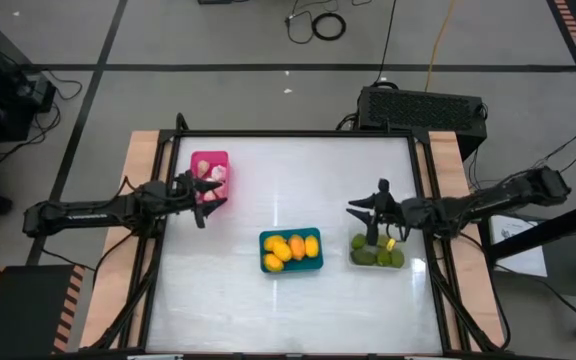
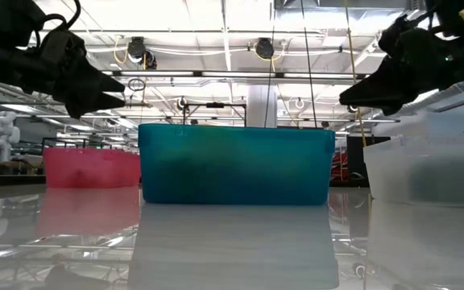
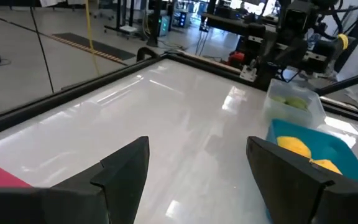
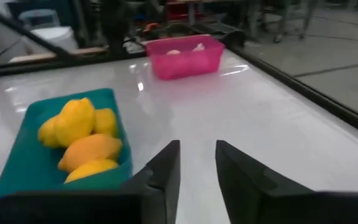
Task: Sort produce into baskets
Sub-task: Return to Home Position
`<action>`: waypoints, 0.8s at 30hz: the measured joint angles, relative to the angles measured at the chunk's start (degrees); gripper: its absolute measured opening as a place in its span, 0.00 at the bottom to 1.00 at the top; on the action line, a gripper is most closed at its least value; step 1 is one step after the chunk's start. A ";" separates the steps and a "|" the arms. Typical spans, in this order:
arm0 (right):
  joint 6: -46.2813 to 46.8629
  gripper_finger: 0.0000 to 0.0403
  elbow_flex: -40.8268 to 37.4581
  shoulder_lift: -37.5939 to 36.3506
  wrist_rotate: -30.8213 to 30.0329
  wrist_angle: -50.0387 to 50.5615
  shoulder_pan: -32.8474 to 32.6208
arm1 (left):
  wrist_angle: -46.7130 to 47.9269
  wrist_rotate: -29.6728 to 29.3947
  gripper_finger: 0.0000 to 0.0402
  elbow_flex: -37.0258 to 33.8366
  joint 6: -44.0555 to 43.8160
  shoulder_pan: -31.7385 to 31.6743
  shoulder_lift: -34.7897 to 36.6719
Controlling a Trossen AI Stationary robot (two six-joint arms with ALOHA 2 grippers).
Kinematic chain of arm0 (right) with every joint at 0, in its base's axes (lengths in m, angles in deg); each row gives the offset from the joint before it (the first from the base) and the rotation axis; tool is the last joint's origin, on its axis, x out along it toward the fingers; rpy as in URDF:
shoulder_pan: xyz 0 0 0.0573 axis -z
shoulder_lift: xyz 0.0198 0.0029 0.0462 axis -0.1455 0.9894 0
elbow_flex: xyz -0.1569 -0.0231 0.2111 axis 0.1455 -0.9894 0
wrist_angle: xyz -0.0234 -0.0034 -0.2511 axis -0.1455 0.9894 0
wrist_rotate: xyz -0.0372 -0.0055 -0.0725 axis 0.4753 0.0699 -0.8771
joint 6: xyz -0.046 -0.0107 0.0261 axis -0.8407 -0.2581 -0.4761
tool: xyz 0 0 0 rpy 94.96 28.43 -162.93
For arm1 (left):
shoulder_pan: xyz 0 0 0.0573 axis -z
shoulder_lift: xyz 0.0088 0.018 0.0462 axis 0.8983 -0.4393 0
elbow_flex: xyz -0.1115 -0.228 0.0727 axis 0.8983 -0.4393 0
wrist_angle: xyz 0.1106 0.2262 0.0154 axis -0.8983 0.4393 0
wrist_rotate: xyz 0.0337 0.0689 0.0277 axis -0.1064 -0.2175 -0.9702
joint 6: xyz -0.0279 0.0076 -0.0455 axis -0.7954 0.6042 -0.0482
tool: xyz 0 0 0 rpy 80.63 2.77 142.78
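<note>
Beside the far-left pink bin (image 1: 197, 160) of bulbs (image 1: 216, 173), left gripper (image 3: 197, 142) hovering, fingers wide; by the clear bin (image 2: 425, 171) of green fruits (image 1: 376, 255), right gripper (image 4: 197, 147) narrowly parted; yellow fruits (image 1: 290, 248) in teal bin (image 2: 236, 161).

On the table (image 1: 298, 185), seen from above, the lemon bin (image 1: 291, 231) sits just 6 o'clock of centre, with lemons (image 1: 288, 250) in it. The lime bin (image 1: 377, 267), holding limes (image 1: 372, 257), stands near it at 3 o'clock, not touching. The garlic bin (image 1: 202, 159), holding garlic bulbs (image 1: 216, 176), lies well apart at 10 o'clock.
</note>
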 joint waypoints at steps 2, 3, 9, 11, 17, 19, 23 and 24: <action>-1.22 0.21 0.00 -2.60 4.43 3.08 2.70 | 0.04 -0.37 0.68 0.00 0.02 -0.02 0.00; -1.64 0.19 0.00 -4.08 5.85 4.88 3.89 | 0.10 -0.38 0.68 0.00 0.02 -0.02 0.00; -2.77 0.12 -0.31 -15.04 8.28 15.92 9.43 | 0.07 -0.97 0.68 0.00 0.61 0.00 -0.02; -2.84 0.10 -2.27 -18.51 8.88 15.61 10.18 | 0.06 -1.45 0.68 -0.02 0.78 -0.07 -0.02; -1.15 0.05 -9.32 -27.99 8.94 14.49 10.87 | -0.23 -1.21 0.68 -0.02 1.63 -0.13 0.00; -0.39 0.04 -10.30 -30.36 10.58 15.53 10.87 | -1.05 -0.16 0.68 -0.02 2.45 -0.13 0.00; -2.79 0.03 -10.19 -32.84 16.88 15.94 10.85 | -4.03 1.79 0.68 -0.02 3.50 -0.11 0.00; -4.15 0.03 -10.18 -33.24 17.84 15.76 10.85 | -4.25 1.79 0.68 -0.02 3.51 -0.12 0.00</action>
